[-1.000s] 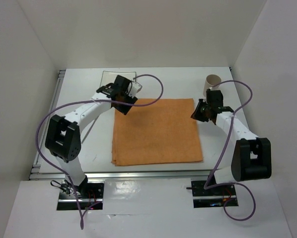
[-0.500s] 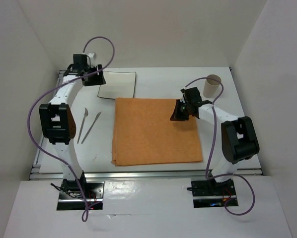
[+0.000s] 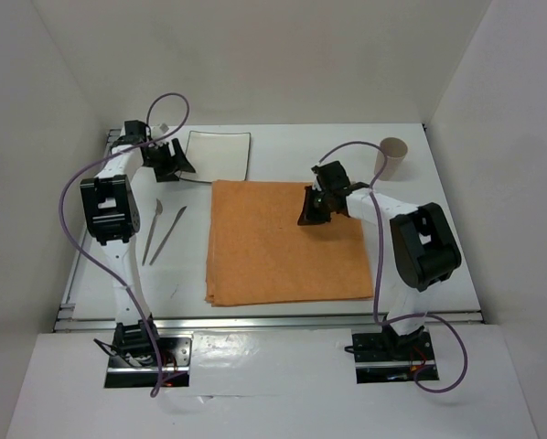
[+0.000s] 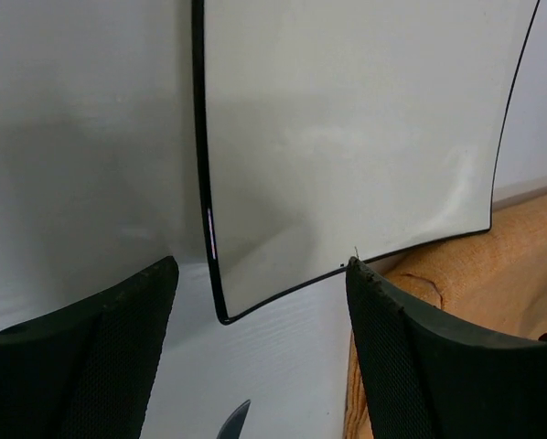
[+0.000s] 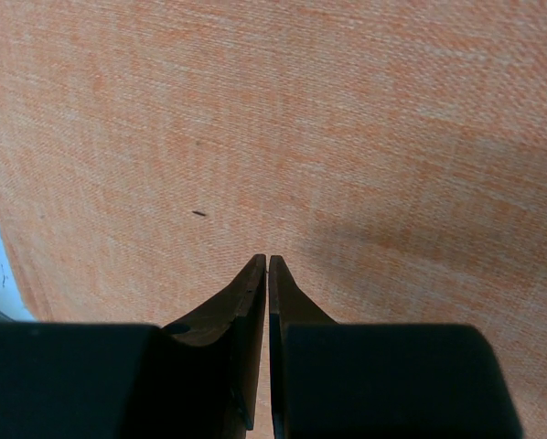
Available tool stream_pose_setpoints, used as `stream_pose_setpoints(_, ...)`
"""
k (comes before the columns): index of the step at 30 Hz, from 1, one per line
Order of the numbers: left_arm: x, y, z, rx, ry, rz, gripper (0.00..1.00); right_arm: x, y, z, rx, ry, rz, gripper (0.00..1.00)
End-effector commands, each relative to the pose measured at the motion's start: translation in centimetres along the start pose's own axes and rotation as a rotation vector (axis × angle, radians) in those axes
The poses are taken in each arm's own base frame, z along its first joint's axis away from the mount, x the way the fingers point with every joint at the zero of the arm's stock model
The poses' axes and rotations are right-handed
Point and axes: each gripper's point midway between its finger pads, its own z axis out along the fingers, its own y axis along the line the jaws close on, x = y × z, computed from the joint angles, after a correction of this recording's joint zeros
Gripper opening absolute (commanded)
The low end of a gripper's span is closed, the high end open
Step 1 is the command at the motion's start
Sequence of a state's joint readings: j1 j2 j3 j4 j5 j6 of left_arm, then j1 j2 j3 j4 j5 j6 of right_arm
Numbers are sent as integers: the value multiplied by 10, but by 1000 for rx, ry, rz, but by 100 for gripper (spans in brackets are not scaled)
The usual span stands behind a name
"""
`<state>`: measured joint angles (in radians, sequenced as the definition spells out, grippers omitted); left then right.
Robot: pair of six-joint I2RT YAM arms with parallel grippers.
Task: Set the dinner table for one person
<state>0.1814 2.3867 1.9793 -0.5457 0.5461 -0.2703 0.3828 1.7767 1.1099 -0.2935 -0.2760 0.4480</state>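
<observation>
**Bench** [image 3: 292, 144]: white, carries everything listed and spreads past the orange cloth [image 3: 287, 251] on all sides. Metal rails run along its edge left of the cloth and along its near edge. White walls close it in on the left, far and right sides.

**Left of the cloth**
- Two slim metal utensils [image 3: 160, 233] lie side by side, near the cloth but apart from it. A strip of bare bench lies between them and the cloth's left edge.
- Left arm: rises along the bench edge left of the cloth, its wrist beyond the cloth's far-left corner.
- Left fingers [image 3: 173, 163]: spread wide, nothing between them. They point at the left edge of the square plate [image 3: 219, 155].
- Plate: black-rimmed, lying flat. Its near edge sits right at the cloth's far edge, by the far-left corner.

**On the cloth**
- Cloth lies flat, its edges free.
- Right fingers [image 5: 268, 267]: pressed together, holding nothing. They hang over the cloth's far-right part. Contact with the fabric cannot be told.

**Right of the cloth**
- Right arm: elbow folded just right of the cloth, forearm reaching left over it.
- Tan cup [image 3: 394, 157]: upright, beyond the cloth's far-right corner, well apart from it.
- A broad band of bare bench runs from the cloth to the right wall.
</observation>
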Motion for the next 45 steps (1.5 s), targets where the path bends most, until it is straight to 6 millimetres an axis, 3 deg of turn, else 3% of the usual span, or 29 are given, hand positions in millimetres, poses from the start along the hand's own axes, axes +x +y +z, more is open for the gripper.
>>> stream_pose_setpoints(1, 6, -12, 0, 65, 27, 14, 81, -23, 15, -2, 3, -62, -34, 12)
stream_pose_setpoints(7, 26, -1, 18, 98, 96, -88, 75, -43, 22, -11, 29, -122, -58, 12)
stream_pose_setpoints(16, 10, 28, 40, 50, 72, -140, 63, -64, 24, -27, 72, -190, -99, 12)
stream_pose_setpoints(20, -2, 21, 44, 96, 55, -141, 43, -69, 14, -34, 120, -201, -107, 12)
stream_pose_setpoints(21, -5, 17, 42, 113, 51, -136, 34, -70, 14, -33, 120, -201, -107, 12)
stream_pose_setpoints(22, -1, 18, 45, 123, 62, -142, 8, -74, 9, -35, 138, -207, -97, 12)
stream_pose_setpoints(23, -1, 15, 45, 135, 65, -153, 0, -75, 8, -36, 147, -211, -97, 12)
stream_pose_setpoints(33, 17, 5, 40, 242, 115, -181, 0, -77, -2, -33, 185, -192, -102, 12)
stream_pose_setpoints(36, 27, 14, 40, 192, 141, -165, 14, -77, -2, -33, 185, -192, -102, 12)
stream_pose_setpoints(37, 29, 17, 40, 174, 147, -160, 24, -78, -4, -33, 194, -196, -101, 12)
stream_pose_setpoints(39, 36, 24, 41, 147, 165, -152, 31, -80, -2, -36, 190, -204, -103, 12)
stream_pose_setpoints(45, 57, 31, 41, 120, 218, -162, 35, -79, -3, -40, 194, -216, -104, 12)
